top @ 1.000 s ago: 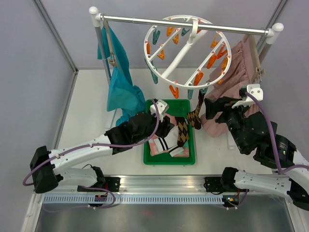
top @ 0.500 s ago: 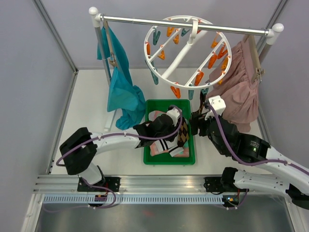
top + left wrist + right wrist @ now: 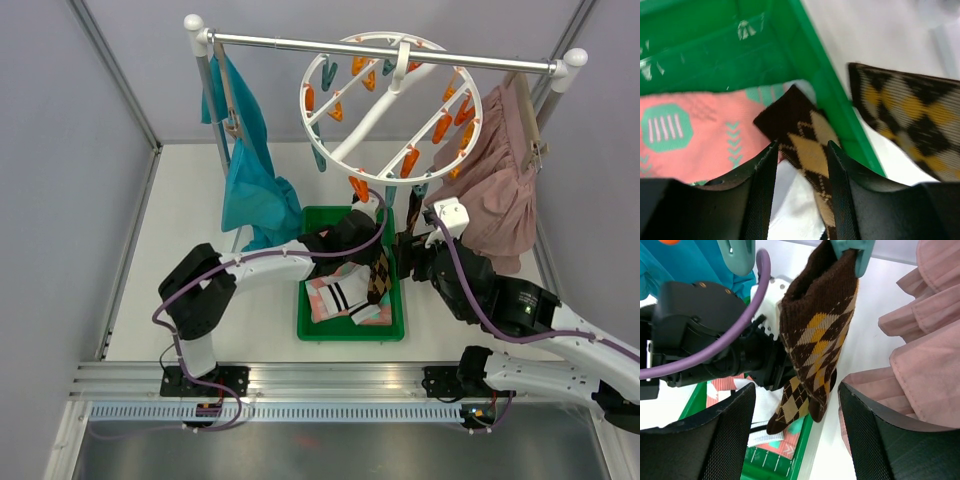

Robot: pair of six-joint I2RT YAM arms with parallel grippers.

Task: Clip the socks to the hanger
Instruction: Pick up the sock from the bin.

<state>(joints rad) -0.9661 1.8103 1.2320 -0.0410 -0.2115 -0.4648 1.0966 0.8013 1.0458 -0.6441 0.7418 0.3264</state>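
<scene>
Plainly, the left end effector (image 3: pixel 802 150) was part open over a brown argyle sock (image 3: pixel 790 117), whose fabric ran up between its two black fingers (image 3: pixel 760 195). Just beyond its fingertips lay a pink sock (image 3: pixel 695 135) with mint patches, inside the green bin (image 3: pixel 715 50) beneath it. Past the bin wall to its right hung a second argyle sock (image 3: pixel 910 120), apart from the one in the bin. The right end effector (image 3: pixel 796 387) stood wide, gripping nothing, and its fingers framed that second sock, which was pinched at the cuff in a teal clip (image 3: pixel 852 250) directly ahead. To its right hung the pink skirt (image 3: pixel 925 355), near the sock. Above both end effectors the round white hanger (image 3: pixel 390 95) hung tilted from the rail, over the far part of the bench (image 3: pixel 190 230).
</scene>
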